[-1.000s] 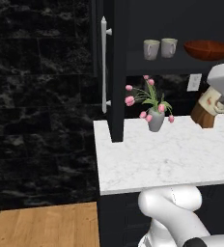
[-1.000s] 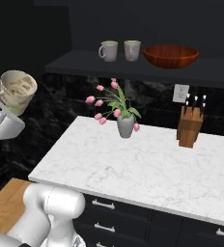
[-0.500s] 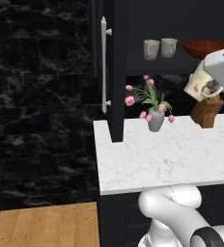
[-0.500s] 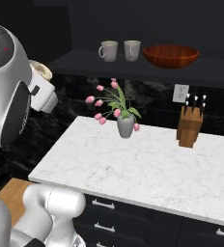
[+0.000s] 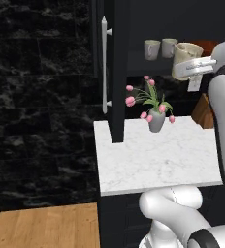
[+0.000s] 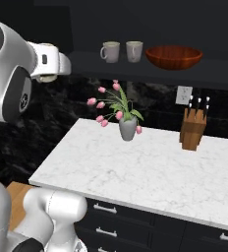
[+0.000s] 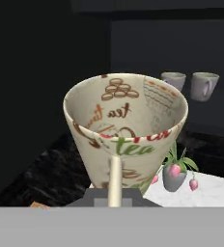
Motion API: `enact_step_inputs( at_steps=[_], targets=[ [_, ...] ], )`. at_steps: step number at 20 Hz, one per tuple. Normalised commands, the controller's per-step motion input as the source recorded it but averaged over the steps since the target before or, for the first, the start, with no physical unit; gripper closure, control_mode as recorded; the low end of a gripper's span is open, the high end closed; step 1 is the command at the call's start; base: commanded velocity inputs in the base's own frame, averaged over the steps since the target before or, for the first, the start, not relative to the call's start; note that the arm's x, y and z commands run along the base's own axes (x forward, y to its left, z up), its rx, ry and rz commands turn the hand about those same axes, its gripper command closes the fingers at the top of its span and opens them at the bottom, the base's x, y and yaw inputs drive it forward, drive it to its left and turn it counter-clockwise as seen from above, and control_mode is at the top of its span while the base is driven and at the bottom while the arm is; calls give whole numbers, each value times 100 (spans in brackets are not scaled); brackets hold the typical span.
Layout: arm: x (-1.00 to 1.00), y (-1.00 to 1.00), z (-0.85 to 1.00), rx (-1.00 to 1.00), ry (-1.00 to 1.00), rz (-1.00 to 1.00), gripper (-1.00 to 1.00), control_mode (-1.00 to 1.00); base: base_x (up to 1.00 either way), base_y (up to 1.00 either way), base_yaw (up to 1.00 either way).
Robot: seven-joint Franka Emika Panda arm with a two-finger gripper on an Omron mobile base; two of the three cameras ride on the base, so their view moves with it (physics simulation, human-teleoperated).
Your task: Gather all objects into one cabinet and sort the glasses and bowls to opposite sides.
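Note:
My gripper (image 5: pixel 187 68) is shut on a cream glass (image 5: pixel 186 52) printed with tea words, held in the air in front of the open black cabinet. In the hand view that glass (image 7: pixel 126 128) stands upright right in front of the camera. Two more cream glasses (image 6: pixel 110 51) (image 6: pixel 134 50) stand side by side at the left of the dark cabinet shelf (image 6: pixel 150 67). The reddish-brown bowl (image 6: pixel 174 56) sits to their right on the same shelf. The cabinet door (image 5: pixel 115 72) with its long silver handle (image 5: pixel 104 65) stands open at the left.
A grey vase of pink tulips (image 6: pixel 128 127) and a wooden knife block (image 6: pixel 192 129) stand on the white marble counter (image 6: pixel 135 172) under the shelf. A wall socket (image 6: pixel 183 95) is above the block. Black drawers (image 6: pixel 106 231) lie below, and wooden floor (image 5: pixel 46 227) at the left.
The arm has carried the held glass up and toward the shelf, closer to the two glasses there. Shelf and counter things have not moved.

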Motion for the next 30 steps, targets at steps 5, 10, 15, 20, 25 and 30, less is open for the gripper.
enact_step_inputs(
  at_steps=[5,10,15,20,25,30],
  targets=[
    [32,2,0,-2,-11,5,100,-100,0,0,0],
    [18,0,0,6,0,5,100,-100,0,0,0],
    [31,0,0,0,0,1,100,-100,0,0,0],
    [42,0,0,-2,1,-1,100,-100,0,0,0],
    [52,0,0,0,0,-2,100,-100,0,0,0],
    [69,0,-1,0,0,0,100,-100,0,0,0]
  ],
)
